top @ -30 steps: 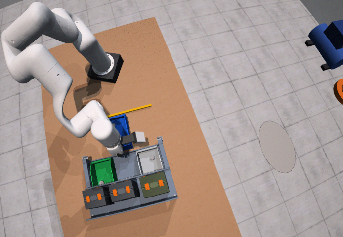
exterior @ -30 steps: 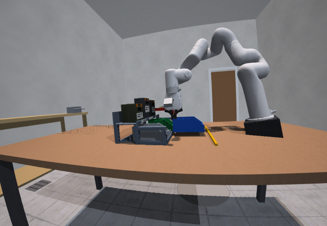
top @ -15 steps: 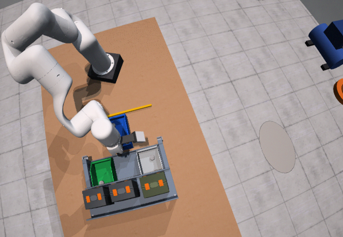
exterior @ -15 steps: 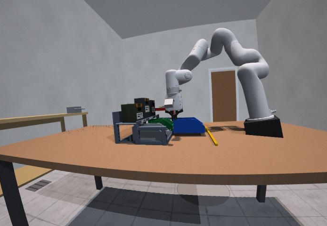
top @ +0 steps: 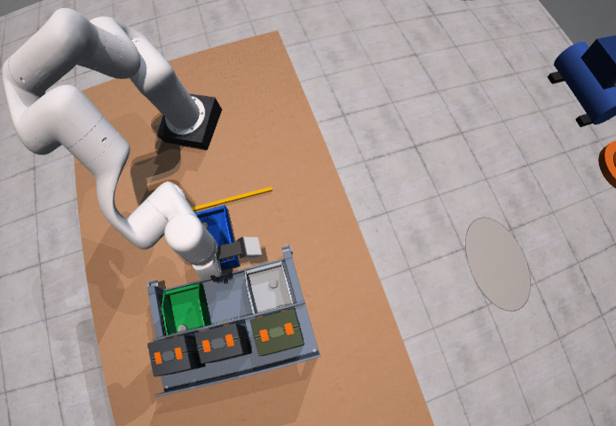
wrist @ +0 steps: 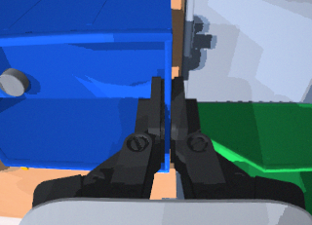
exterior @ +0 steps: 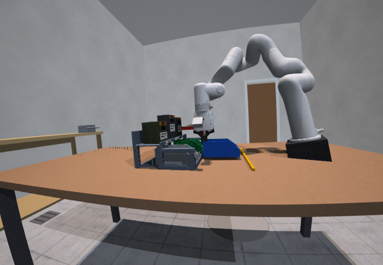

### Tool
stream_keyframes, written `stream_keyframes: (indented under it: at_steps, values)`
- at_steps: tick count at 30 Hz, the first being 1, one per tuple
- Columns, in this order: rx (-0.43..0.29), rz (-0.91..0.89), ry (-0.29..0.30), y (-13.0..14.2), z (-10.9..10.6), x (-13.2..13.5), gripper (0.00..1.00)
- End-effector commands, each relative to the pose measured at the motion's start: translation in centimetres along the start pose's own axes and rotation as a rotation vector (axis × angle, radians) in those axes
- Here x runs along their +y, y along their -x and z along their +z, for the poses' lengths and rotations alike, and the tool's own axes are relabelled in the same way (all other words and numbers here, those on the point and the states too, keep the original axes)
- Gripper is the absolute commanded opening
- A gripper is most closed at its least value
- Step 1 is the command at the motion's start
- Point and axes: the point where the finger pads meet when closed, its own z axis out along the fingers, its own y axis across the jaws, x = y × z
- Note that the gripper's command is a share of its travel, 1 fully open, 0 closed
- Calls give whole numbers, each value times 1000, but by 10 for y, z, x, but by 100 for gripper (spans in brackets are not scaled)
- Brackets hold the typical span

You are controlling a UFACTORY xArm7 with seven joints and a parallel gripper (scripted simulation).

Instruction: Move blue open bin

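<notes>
The step in hand, I would judge, is lowering the blue open bin [top: 222, 225] [exterior: 220, 149] [wrist: 83, 132] to the table top [top: 319, 210] [exterior: 229, 184]. It is already out of the shelf [top: 295, 280] [exterior: 159, 157] [wrist: 189, 30]; taking the shelf as centre of a clock in the top view, the bin is at twelve. The wrist view shows a narrow strip of table between them.

The gripper [top: 224, 277] [exterior: 203, 138] [wrist: 167, 95] has its jaws closed narrowly on one thin wall of this bin, one finger inside and one outside. The bin looks about level, and a round grey part [wrist: 14, 82] lies in it. A dark line runs under its base in the exterior view; whether the base touches, I cannot tell.

Next calls for a small, straight descent if a gap remains, then opening only after the whole base is supported. The yellow strip [top: 246, 194] [exterior: 247, 159] is at one o'clock from the bin, very near, so an edge could perhaps come down on it.

On the shelf, the green bin [top: 185, 306] [exterior: 187, 143] [wrist: 253, 132] is at seven o'clock from the blue one, the pale bin [top: 268, 291] [exterior: 175, 153] at four; they should not be bumped when the fingers open.
</notes>
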Motion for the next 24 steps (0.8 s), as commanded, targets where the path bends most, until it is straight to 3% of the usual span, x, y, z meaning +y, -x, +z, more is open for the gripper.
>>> stream_keyframes:
  at_steps: [1, 24]
  values:
    - [-1, 0, 3, 0, 4, 1, 0]
    - [-1, 0, 3, 0, 12, 1, 0]
